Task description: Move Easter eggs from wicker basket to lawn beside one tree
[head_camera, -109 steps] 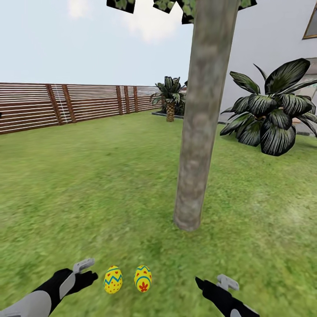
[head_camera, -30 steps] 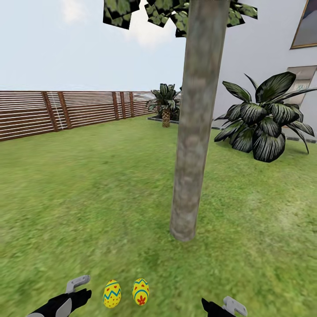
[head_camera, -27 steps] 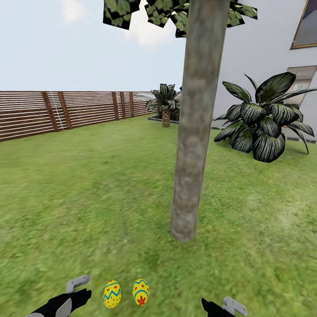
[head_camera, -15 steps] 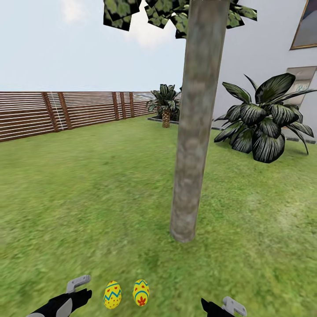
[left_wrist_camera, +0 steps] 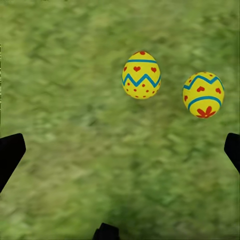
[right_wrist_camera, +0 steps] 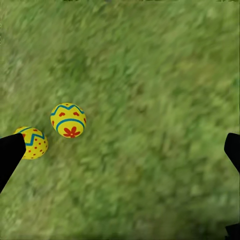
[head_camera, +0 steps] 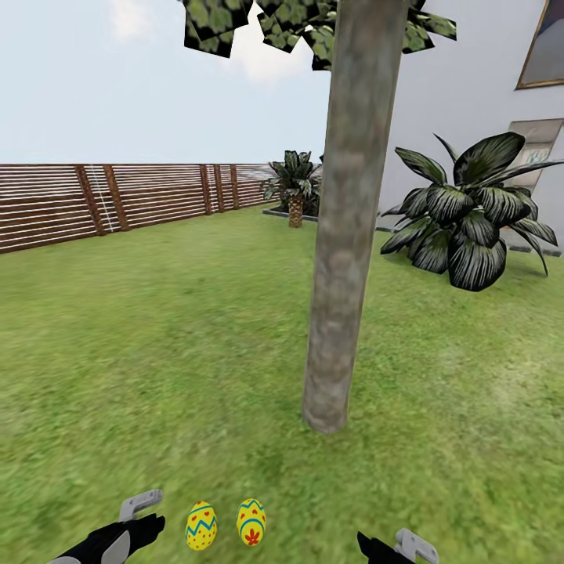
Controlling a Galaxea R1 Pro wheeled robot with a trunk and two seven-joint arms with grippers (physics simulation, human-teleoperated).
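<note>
Two painted Easter eggs lie side by side on the lawn (head_camera: 157,345) in front of me, the zigzag-banded egg (head_camera: 201,525) to the left and the flower-marked egg (head_camera: 251,522) just beside it, apart and not touching, both a short way in front of the tree (head_camera: 345,235), whose grey-brown trunk rises straight from the grass. My left gripper (head_camera: 141,521) hovers near the zigzag egg with nothing between its spread fingers; through its wrist camera I see the dark fingertips (left_wrist_camera: 10,155) at the frame's two sides, wide apart over bare grass, the eggs beyond them. My right gripper (head_camera: 392,547) sits at the lower edge, well apart from the eggs, likewise released and empty, its fingertips (right_wrist_camera: 10,152) parted over turf. Open grass runs unbroken to the slatted wooden fence (head_camera: 94,200) on the left and back to a small palm (head_camera: 294,188). To the right, a broad-leaved shrub (head_camera: 470,219) stands against the white house wall (head_camera: 462,94), closing that side.
</note>
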